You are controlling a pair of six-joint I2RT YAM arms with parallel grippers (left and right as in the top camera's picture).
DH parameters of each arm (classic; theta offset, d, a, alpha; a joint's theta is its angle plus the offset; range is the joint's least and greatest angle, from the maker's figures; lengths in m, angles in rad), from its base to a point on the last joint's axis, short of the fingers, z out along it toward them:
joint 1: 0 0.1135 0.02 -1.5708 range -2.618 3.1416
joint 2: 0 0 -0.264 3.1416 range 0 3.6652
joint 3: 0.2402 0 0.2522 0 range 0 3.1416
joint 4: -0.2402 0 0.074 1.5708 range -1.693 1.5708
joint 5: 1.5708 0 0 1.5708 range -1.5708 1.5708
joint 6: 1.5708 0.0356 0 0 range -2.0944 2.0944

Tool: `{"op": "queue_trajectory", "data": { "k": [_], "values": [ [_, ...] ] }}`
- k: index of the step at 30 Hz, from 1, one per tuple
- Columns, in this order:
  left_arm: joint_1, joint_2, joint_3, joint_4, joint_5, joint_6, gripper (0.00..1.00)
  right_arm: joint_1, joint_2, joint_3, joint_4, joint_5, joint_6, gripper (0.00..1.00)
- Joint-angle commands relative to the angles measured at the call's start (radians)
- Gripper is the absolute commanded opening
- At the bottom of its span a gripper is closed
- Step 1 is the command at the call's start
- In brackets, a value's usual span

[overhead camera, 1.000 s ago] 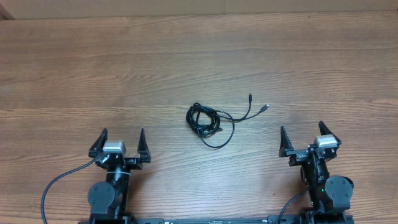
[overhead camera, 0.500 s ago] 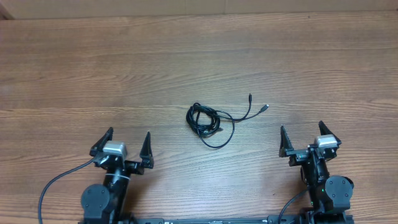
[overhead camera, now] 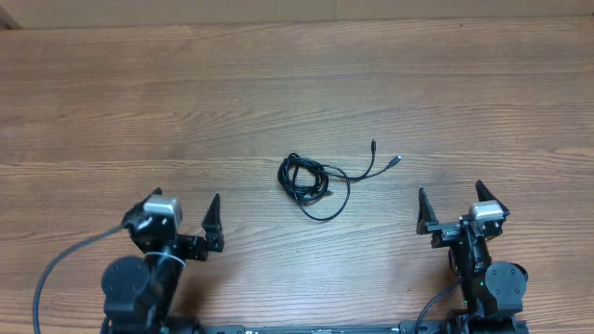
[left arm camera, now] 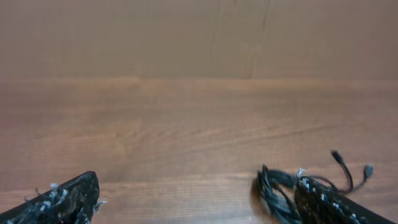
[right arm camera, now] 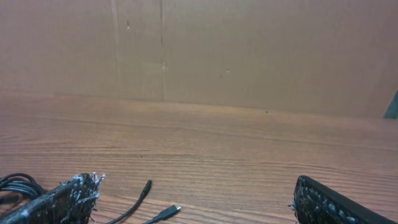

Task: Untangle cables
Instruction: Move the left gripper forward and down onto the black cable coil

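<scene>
**Desk:** What did the frame show, reading left to right?

**Photographer:** The left gripper [overhead camera: 182,211] sat well to the left of the cables [overhead camera: 311,181] and nearer the robot's base. Its jaws were spread wide and held nothing. The cables lay as one knotted bundle near the middle of the table [overhead camera: 278,83], with several tight loops overlapping and one wider loop sagging toward the robot.

**Desk:** And to the right of the bundle?

**Photographer:** Two loose tails ran out to the upper right and ended in the plug ends [overhead camera: 373,144], one dark and one with a pale tip [overhead camera: 397,160]. The two ends lay near each other without touching. The right gripper [overhead camera: 451,206] waited to the right of the bundle and nearer the base, its jaws also spread and empty (its wrist camera caught only the edge of the bundle [right arm camera: 15,183]).

**Desk:** So how far along was the job?

**Photographer:** By my reading, it had barely started. No cord was separated, neither gripper touched the bundle, and all the pulling apart was left to do. Only the two tails lay free.
</scene>
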Motion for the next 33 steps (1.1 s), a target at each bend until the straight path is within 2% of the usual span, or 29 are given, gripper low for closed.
{"op": "queue_trajectory", "data": {
  "k": [1, 10, 14, 25, 33],
  "values": [
    [0.005, 0.093, 0.108, -0.048, 0.004, -0.014, 0.99, -0.006, -0.012, -0.010, 0.002, 0.010, -0.001, 1.00],
    [0.005, 0.375, 0.386, -0.282, 0.005, -0.013, 1.00, -0.006, -0.011, -0.010, 0.002, 0.010, -0.001, 1.00],
    [0.004, 0.502, 0.492, -0.355, 0.058, -0.013, 1.00, -0.006, -0.011, -0.010, 0.002, 0.010, -0.001, 1.00],
    [0.004, 0.668, 0.515, -0.372, 0.492, -0.014, 0.99, -0.006, -0.011, -0.010, 0.002, 0.010, -0.001, 1.00],
    [0.004, 0.759, 0.515, -0.388, 0.558, -0.051, 1.00, -0.006, -0.011, -0.010, 0.002, 0.010, -0.001, 1.00]
  ]
}}
